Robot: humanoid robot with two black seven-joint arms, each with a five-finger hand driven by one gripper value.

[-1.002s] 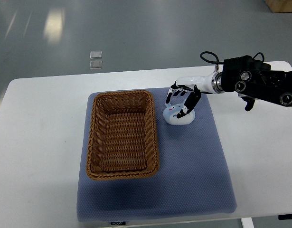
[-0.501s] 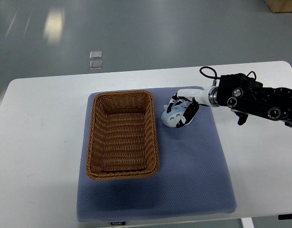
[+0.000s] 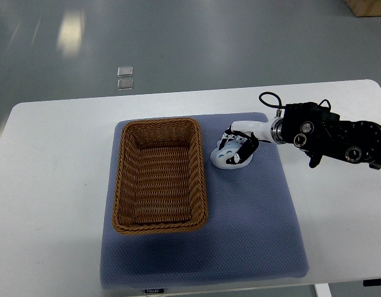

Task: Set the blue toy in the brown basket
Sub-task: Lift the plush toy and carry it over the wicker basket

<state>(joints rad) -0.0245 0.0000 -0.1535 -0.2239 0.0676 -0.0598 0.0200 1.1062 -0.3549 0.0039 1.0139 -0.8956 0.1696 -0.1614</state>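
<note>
Now | right hand point(image 3: 238, 143) clasps blue toy point(image 3: 227, 156) | beside brown basket point(image 3: 160, 175)

Pale blue toy point(image 3: 227, 157) lies on the mat just right of the empty brown basket point(image 3: 160, 175).

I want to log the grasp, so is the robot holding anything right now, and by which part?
The right hand has its fingers curled over the top of the blue toy, which sits on the mat beside the basket. No left hand shows.

blue toy point(image 3: 226, 158) partly hidden under right hand point(image 3: 240, 143), mat point(image 3: 252, 235) front edge in view
</note>
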